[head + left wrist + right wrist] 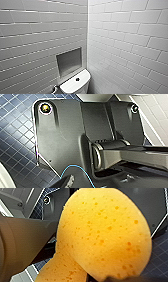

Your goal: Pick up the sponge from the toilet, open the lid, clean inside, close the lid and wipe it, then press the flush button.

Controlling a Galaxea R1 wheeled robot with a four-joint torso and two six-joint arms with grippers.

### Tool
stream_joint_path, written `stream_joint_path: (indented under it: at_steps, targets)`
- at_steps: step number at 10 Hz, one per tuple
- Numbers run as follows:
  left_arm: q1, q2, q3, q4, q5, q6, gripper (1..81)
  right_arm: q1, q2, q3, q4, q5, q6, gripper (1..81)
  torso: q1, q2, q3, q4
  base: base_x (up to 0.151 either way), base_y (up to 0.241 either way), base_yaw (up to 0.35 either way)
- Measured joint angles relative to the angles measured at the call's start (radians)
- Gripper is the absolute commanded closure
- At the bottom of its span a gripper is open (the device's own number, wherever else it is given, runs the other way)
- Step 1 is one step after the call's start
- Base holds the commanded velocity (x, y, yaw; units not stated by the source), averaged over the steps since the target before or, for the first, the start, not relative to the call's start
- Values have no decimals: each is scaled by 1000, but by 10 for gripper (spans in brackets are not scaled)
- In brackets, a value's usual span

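Sponge (105, 233) | orange, bent double | clamped in right end effector (100, 276)

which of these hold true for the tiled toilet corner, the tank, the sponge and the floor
1. A small dark round flush button sits in the top of the white ceramic toilet tank. True.
2. The orange porous sponge lies on top of the tank. False: it is up close to the right wrist camera, above the floor.
3. A grey recessed wall niche is set in the tiled wall just above the tank. True.
4. The floor is laid with large white tiles. False: it is a dark blue floor of small square tiles.
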Motion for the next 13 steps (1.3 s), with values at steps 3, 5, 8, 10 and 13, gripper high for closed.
stream_joint_path:
  at_steps: [3, 5, 8, 10, 13]
  targets:
    - [0, -10, 8, 0, 1, 0, 10, 0, 1, -7, 1, 0, 0, 811, 0, 0, 0, 0, 0, 0, 0]
    - [-4, -46, 56, 0, -1, 0, 10, 3, -23, 16, 1, 0, 0, 811, 0, 0, 0, 0, 0, 0, 0]
    - [-37, -143, 184, 0, -4, -1, 10, 30, -102, 126, 4, 0, 2, 811, 0, 0, 0, 0, 0, 0, 0]
    - [-68, -211, 280, 0, -3, -1, 10, 39, -159, 205, 5, -1, 8, 811, 0, 0, 0, 0, 0, 0, 0]
    - [-148, -325, 450, -1, 4, -4, 10, 53, -195, 259, 5, 1, 16, 811, -1, 0, -42, 0, 0, 0, 0]
